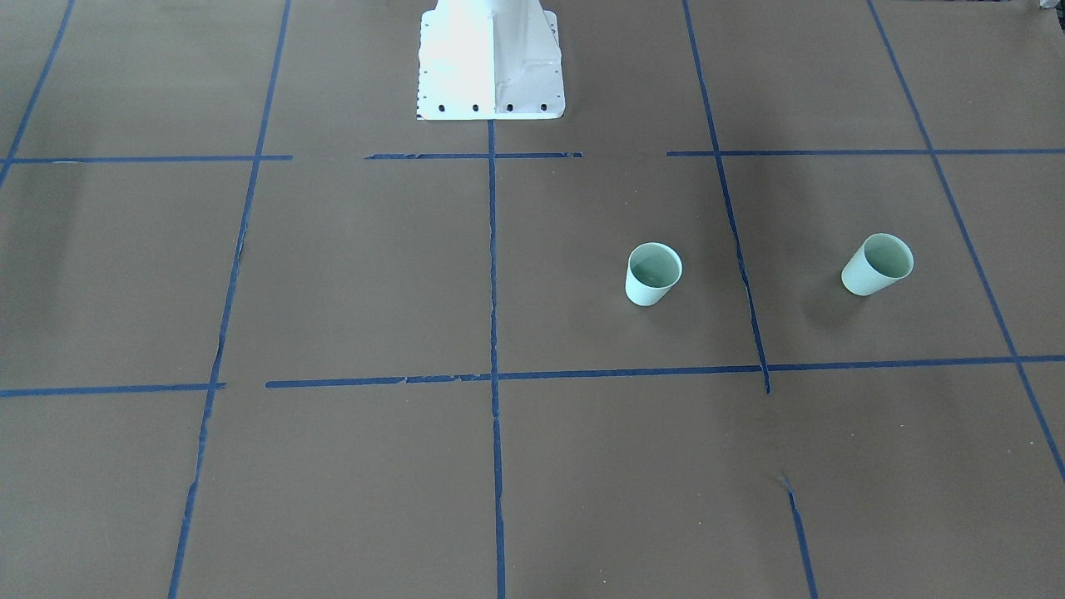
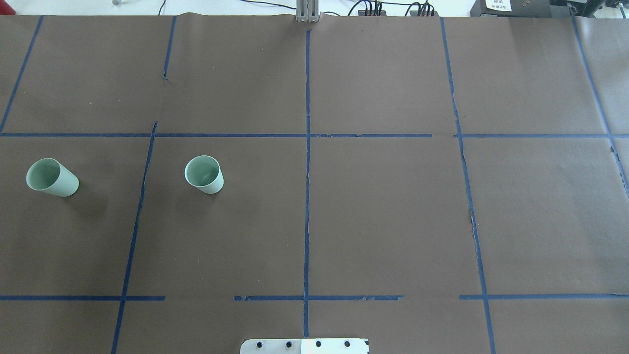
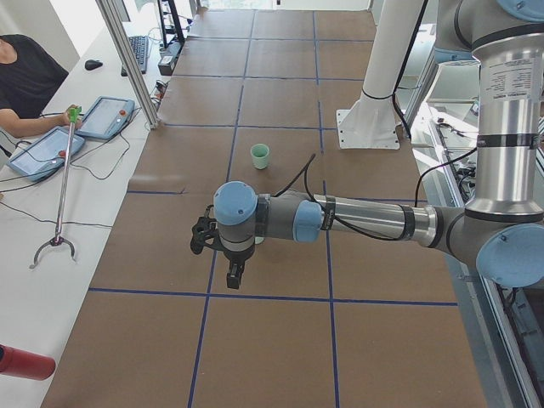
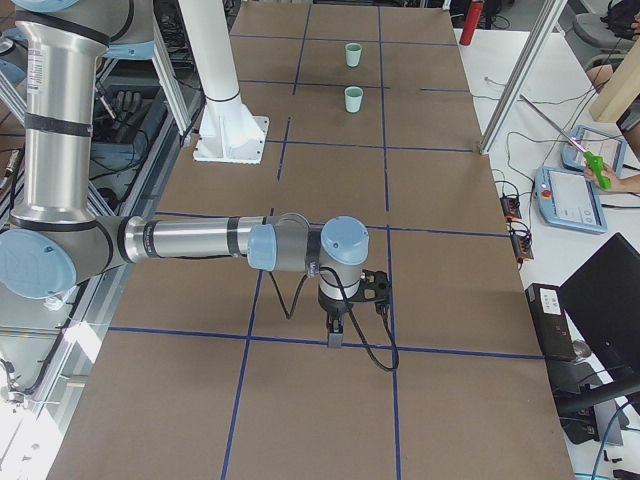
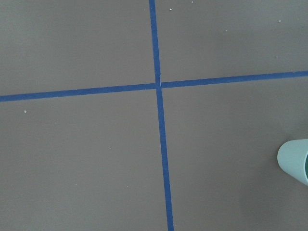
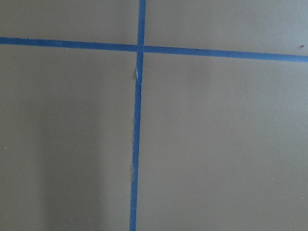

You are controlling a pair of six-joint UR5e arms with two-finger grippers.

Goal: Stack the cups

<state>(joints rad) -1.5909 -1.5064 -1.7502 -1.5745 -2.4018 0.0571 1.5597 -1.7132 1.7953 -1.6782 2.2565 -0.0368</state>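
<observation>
Two pale mint-green cups stand upright and apart on the brown table, on the robot's left side. The inner cup (image 1: 653, 274) (image 2: 204, 174) is near the middle; the outer cup (image 1: 876, 264) (image 2: 51, 178) is near the table's left end. Both show far off in the exterior right view (image 4: 353, 99) (image 4: 352, 54). One cup's edge shows in the left wrist view (image 5: 296, 161). My left gripper (image 3: 234, 276) hangs high over the table. My right gripper (image 4: 335, 335) hangs over the table's right part. I cannot tell whether either gripper is open or shut.
The white robot base (image 1: 491, 62) (image 2: 304, 345) stands at the table's robot-side edge. Blue tape lines (image 2: 307, 162) form a grid. An operator with a reach-grabber (image 3: 64, 183) and tablets sits at a side desk.
</observation>
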